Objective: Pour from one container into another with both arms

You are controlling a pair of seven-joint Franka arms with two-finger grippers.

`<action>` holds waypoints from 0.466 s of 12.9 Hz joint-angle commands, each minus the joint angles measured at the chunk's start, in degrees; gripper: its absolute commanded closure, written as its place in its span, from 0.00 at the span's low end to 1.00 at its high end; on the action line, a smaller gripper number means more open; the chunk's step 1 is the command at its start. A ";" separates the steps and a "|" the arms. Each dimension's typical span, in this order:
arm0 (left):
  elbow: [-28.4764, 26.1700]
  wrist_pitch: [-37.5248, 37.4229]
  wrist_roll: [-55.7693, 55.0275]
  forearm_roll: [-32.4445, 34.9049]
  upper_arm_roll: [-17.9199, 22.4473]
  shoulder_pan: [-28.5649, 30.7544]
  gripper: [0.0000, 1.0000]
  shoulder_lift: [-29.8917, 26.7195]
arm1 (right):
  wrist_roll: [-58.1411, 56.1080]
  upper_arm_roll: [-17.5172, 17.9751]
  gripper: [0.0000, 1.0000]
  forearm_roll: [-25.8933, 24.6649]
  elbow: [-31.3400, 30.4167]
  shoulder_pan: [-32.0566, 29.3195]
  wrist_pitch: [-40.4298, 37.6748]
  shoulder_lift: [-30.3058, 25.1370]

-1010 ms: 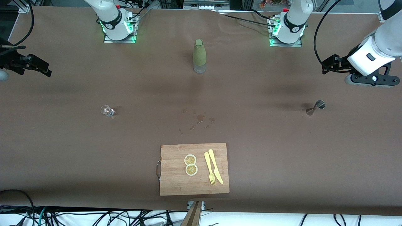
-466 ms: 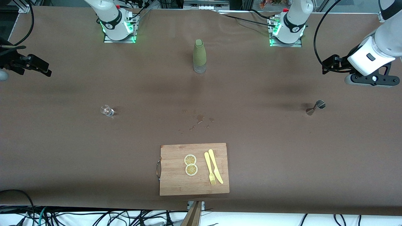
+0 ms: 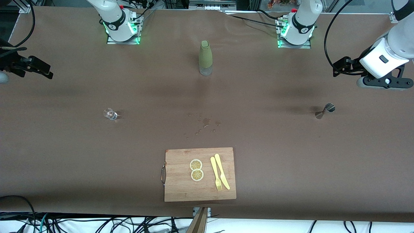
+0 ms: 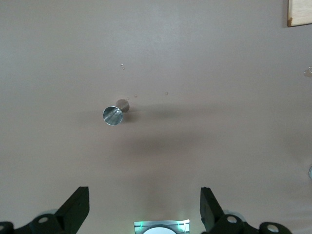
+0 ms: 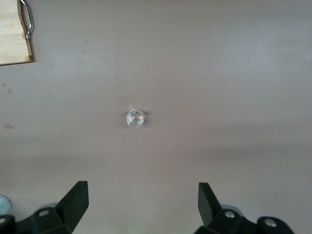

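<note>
Steel and glass sit well apart on my brown counter (image 3: 275,155); the jigger (image 3: 324,110) stands upright near the left arm's end, its long axis up and its mouth open to the top; the glass cup (image 3: 110,114) stands upright near the right arm's end. I think I am at the very start; nothing is picked up yet. My left gripper (image 4: 145,204) hangs over the jigger, fingers wide apart; my right gripper (image 5: 143,202) hangs over the cup, fingers wide apart. Next I must go down and grab each.

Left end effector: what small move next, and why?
Probably lower the left end effector toward the small silver steel hourglass-shaped jigger: it hangs open and empty above it, the jigger standing untouched on the brown table. The right end effector likewise waits, open.
</note>
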 commanded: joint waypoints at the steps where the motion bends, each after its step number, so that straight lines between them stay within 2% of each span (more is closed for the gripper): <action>1: 0.42 0.09 0.61 0.58 -0.08 0.90 0.00 -0.42 | -1.13 0.15 0.00 1.20 0.39 -0.16 -0.22 0.43; 3: 0.51 0.26 0.61 0.58 -0.08 0.98 0.00 -0.34 | -3.31 0.24 0.00 1.29 0.22 -0.16 -1.01 2.36; 5: 0.43 0.26 0.61 0.66 0.00 0.98 0.00 -0.07 | -11.98 0.15 0.00 1.29 0.22 -0.33 -1.01 3.86; 6: 0.43 0.26 0.61 0.75 0.00 0.98 0.00 0.01 | -18.21 -0.02 0.00 1.03 0.39 -0.51 -1.19 6.30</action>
